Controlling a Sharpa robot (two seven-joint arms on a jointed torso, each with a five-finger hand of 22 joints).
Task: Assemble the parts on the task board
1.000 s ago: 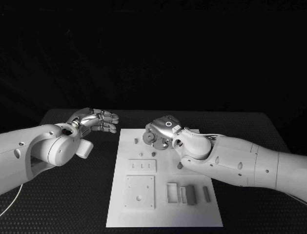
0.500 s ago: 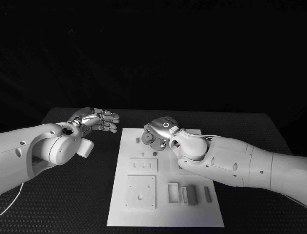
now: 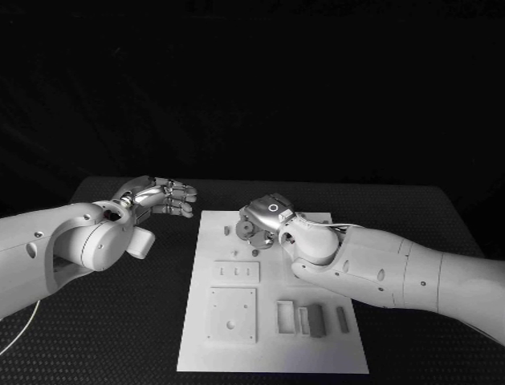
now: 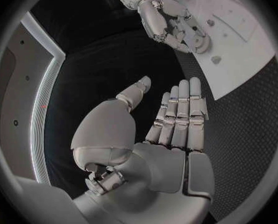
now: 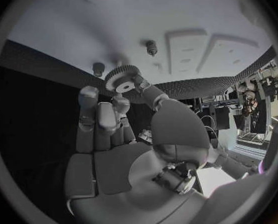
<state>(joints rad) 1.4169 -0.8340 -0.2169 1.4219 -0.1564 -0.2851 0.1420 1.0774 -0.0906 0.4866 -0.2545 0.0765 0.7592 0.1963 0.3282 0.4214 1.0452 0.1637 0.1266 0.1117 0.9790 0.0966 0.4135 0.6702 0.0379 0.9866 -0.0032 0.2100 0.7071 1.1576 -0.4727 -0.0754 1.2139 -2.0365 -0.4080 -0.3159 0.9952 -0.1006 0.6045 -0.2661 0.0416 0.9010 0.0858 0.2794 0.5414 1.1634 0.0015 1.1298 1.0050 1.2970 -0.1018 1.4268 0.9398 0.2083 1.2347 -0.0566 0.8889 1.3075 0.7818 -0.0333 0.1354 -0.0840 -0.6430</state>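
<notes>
We have our right hand (image 5: 123, 149) pinching a small toothed gear (image 5: 122, 79) between thumb and fingertips, the wheel held over the far end of the white task board (image 3: 322, 353); in the head view the same hand (image 3: 260, 222) sits low over that end of the board, the gear hard to make out there. Just beyond the gear, seen from the right wrist, two short pegs (image 5: 151, 47) stand up from the board, one nearer the edge, one further in; the gear is close to them but we cannot tell that it touches either. We judge the step in hand to be seating this gear on a peg, and the next move would call for lining its centre hole over the peg top and lowering it flat, without tilting. Our left hand (image 4: 167, 134) holds nothing, fingers straight and side by side, thumb apart, hanging over the black table (image 3: 113, 321) just off the board's far left corner, also seen in the head view (image 3: 160, 196). The gear looks rigid, with a fine toothed rim and a pale hub. The board is smooth, matt and flat, with raised rectangular plates (image 3: 231, 314) and, nearer us, a few small upright blocks (image 3: 312, 319) in a row. The table surface is a dark, finely dotted mat, likely grippy.
</notes>
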